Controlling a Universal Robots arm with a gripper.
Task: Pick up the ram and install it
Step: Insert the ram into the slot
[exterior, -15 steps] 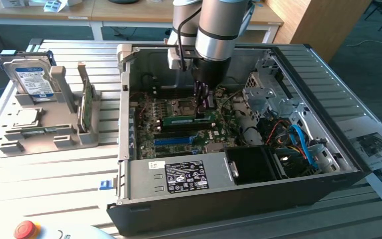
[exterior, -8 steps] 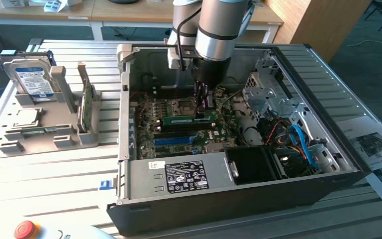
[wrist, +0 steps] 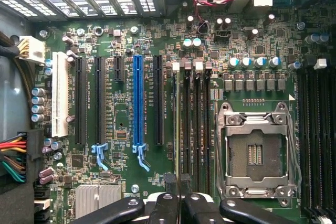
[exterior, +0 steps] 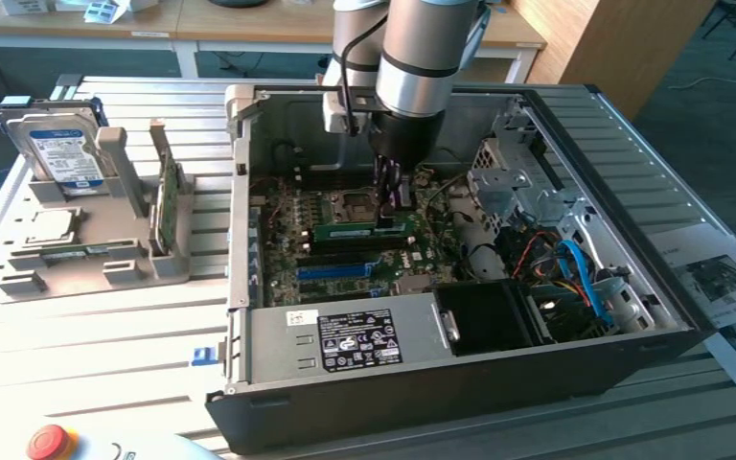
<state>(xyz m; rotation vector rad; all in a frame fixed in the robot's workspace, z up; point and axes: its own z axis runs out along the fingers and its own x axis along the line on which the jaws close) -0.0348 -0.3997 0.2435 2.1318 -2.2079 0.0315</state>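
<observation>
The ram (exterior: 357,229), a slim green stick, lies low over the black memory slots of the motherboard (exterior: 294,251) inside the open computer case. My gripper (exterior: 398,213) reaches straight down from the arm and is shut on the ram near its end toward the exterior view's right. In the wrist view the ram (wrist: 177,124) shows edge-on as a thin line running away from my gripper (wrist: 178,181), beside the empty memory slots (wrist: 197,129). Whether the ram is seated in a slot I cannot tell.
The CPU socket (wrist: 255,153) lies beside the memory slots, and a bright-blue slot (wrist: 137,100) lies on the other side. The power supply (exterior: 342,340) and case walls (exterior: 624,153) box in the board. A grey holder (exterior: 100,259) outside the case carries a hard drive (exterior: 58,153) and a green card (exterior: 164,196).
</observation>
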